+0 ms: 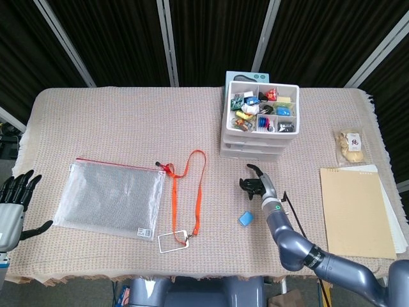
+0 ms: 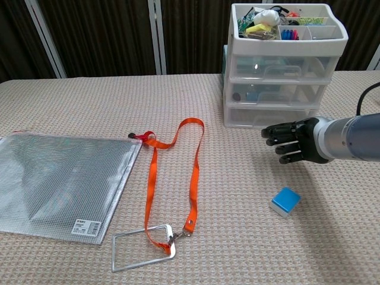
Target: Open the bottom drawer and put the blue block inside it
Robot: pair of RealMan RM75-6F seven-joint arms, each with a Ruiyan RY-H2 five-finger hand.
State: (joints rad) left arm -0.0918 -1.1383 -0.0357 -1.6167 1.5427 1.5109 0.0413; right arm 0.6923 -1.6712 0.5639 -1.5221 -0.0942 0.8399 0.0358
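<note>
- Our right hand (image 2: 295,141) hovers over the cloth in front of the drawer unit (image 2: 279,65), fingers spread and curled loosely, holding nothing; we judge it sits there because the bottom drawer (image 2: 268,115) is the first thing we have to open.
- Our left hand (image 1: 14,199) waits at the near left edge of the table, fingers apart and empty, well away from everything the task needs.
- We see the bottom drawer closed, flush with the 2 drawers above it, its handle facing our right hand.
- We find the blue block (image 2: 285,201) lying on the table cloth (image 1: 115,121) just nearer us than the right hand, apart from it and untouched; it lies close to the drawers, so the carry should be short.
- We judge the next move as reaching to the drawer handle and hooking fingers behind it; the unit looks light, so a pull may drag it along.
- We note an orange lanyard (image 2: 194,172) and a clear zip pouch (image 2: 56,181) lying to the left, and a tan envelope (image 1: 355,212) to the right, all outside our path.
</note>
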